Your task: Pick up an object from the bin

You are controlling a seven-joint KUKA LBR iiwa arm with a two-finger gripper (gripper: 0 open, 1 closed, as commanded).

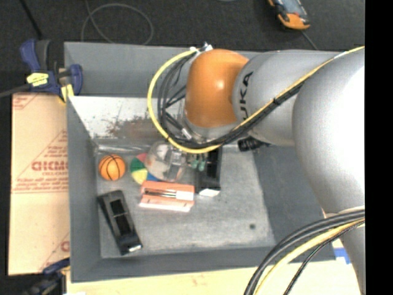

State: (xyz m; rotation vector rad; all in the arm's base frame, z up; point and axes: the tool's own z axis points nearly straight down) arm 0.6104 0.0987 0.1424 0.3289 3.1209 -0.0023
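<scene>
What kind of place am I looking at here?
Most likely a robotics lab grasping station: a KUKA arm over a grey metal bin holding loose items like a toy basketball, with cables on the dark floor.

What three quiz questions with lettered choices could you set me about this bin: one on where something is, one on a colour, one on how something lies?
1. Where is the small orange ball?
A. In the right front corner of the bin
B. At the left of the bin, beside the multicoloured ball
C. Outside the bin

2. What colour is the long case near the front left corner?
A. Black
B. White
C. Blue

3. How does the pink and white box lie?
A. Standing on end
B. Leaning against the wall
C. Flat on the floor

Answers:
1 B: the orange ball sits at the left, with the multicoloured ball just to its right.
2 A: the long case is dark all over.
3 C: the box's broad face points up, and it rests on the grey floor.
</scene>
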